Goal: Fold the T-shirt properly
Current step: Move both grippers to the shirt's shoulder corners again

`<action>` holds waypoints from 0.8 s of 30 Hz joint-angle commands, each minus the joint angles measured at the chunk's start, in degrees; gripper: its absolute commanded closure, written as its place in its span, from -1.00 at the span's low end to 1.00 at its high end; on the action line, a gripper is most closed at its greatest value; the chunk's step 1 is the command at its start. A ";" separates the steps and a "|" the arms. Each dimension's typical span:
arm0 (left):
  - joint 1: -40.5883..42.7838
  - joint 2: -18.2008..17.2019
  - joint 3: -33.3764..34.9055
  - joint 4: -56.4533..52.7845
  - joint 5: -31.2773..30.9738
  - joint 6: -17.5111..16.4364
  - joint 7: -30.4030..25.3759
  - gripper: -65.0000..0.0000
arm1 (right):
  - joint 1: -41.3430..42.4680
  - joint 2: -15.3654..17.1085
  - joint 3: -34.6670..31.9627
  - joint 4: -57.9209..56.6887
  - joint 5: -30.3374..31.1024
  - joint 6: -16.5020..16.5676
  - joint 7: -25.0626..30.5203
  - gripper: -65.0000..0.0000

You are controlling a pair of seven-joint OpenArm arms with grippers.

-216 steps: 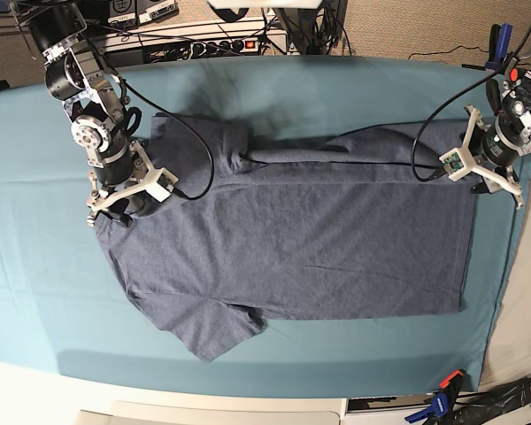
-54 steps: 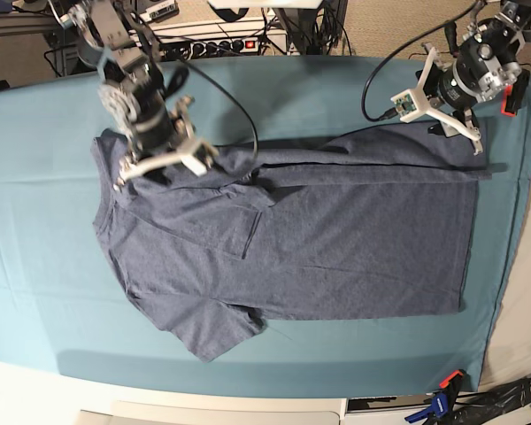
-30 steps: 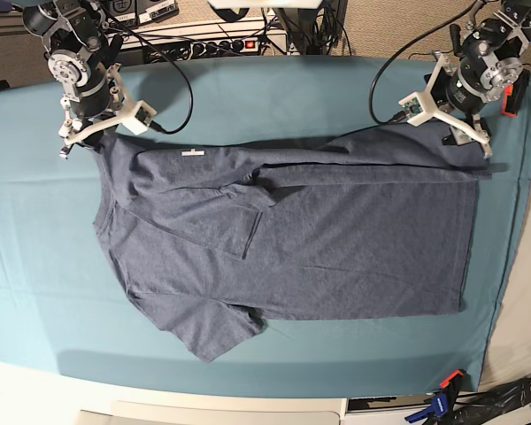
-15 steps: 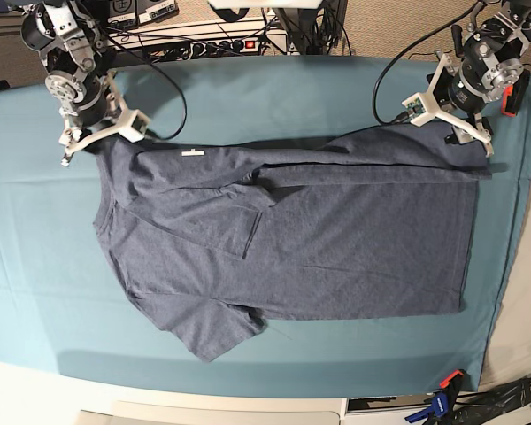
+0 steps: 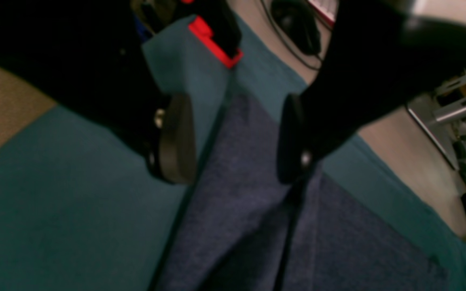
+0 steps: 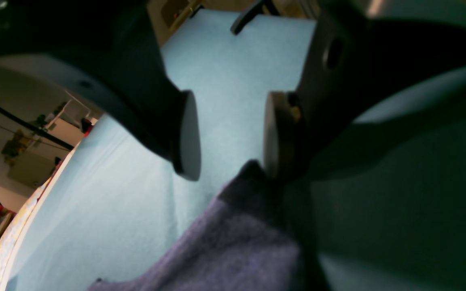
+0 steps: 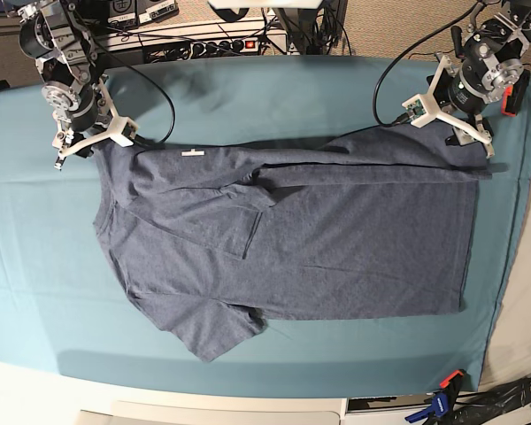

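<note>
The T-shirt is spread mid-frame on the table cloth; grippers are placed at its upper corners.

Heathered blue-grey T-shirt; small white label; plain teal table cloth

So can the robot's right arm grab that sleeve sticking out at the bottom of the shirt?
Probably yes, though it is a long way. The right gripper hangs open at the far corner of the T-shirt, and the loose sleeve lies flat on the near side with nothing on top of it or in between.
</note>
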 commanded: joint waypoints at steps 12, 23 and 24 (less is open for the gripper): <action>-0.15 -0.79 -0.42 0.79 0.00 0.72 -0.42 -0.05 | 1.79 0.85 0.44 0.44 -1.42 -0.26 1.29 0.18; -0.15 -0.79 -0.42 0.79 0.00 0.74 -0.42 -0.05 | 1.79 0.83 0.44 3.61 -1.64 -0.24 4.11 0.18; -0.15 -0.79 -0.42 0.79 0.00 0.74 -0.42 -0.05 | 1.79 0.83 0.44 3.61 -1.64 -0.17 4.24 0.18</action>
